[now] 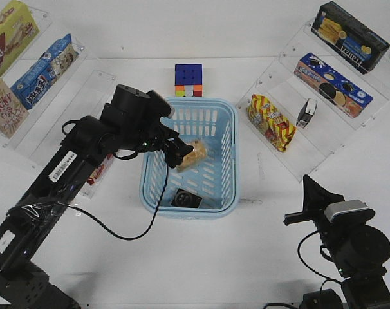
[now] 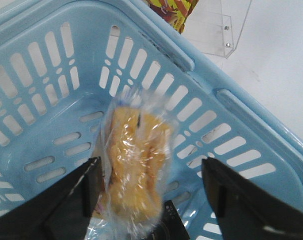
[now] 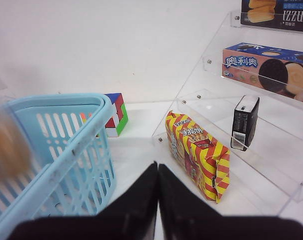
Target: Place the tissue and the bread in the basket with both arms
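Over basket [image 1: 228,132], pincer [image 1: 177,153] wide, bread [image 1: 194,153] loose.

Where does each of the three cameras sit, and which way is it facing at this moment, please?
Front view: in front, above the table, looking forward; both arms show.
Left wrist view: over the basket, looking down at the bread between the left gripper's open jaws.
Right wrist view: low over the table's right side, facing the right shelves and snacks; right gripper shut.
Shared: all show the basket.

Flat white tabletop [image 1: 246,257], evenly lit. Stepped clear acrylic display shelves (bolted at corners) at left [image 1: 85,71] and right [image 1: 291,55]. Plain white wall [image 3: 116,45] behind.
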{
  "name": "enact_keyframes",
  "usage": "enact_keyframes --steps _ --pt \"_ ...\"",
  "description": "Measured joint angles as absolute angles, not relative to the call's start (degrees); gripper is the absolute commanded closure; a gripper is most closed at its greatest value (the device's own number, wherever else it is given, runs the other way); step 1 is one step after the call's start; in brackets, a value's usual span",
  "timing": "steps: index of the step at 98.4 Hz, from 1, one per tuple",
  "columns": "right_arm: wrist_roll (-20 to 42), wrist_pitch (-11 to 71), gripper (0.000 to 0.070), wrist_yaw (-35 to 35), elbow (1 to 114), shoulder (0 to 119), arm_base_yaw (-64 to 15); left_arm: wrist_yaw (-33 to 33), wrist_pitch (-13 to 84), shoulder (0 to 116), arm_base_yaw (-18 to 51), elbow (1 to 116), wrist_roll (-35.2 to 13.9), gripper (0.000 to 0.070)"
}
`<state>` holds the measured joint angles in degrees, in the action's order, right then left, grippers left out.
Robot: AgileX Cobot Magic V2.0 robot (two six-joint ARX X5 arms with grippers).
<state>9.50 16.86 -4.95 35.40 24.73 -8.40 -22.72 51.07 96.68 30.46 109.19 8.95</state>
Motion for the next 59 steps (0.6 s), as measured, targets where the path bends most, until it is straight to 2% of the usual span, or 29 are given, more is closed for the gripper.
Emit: enact_keyframes --steps 11,19,40,59 --pt "9.50 16.86 0.0700 -4.95 35.40 24.73 -8.40 -20.01 51.64 95.48 30.02 109.23 9.13 0.0494" --pt "9.50 16.86 0.0700 -4.91 35.40 24.73 -8.40 -16.19 51.79 93.43 29.10 109.23 9.32 0.0694" --pt "9.52 16.84 0.0700 -4.47 35.40 24.73 -8.40 -3.07 57.06 82.43 27.59 109.58 9.50 0.0699" --pt "9.52 16.84 0.0700 -4.47 35.40 24.73 -8.40 -1.80 61.14 72.23 25.58 107.79 9.41 0.0699"
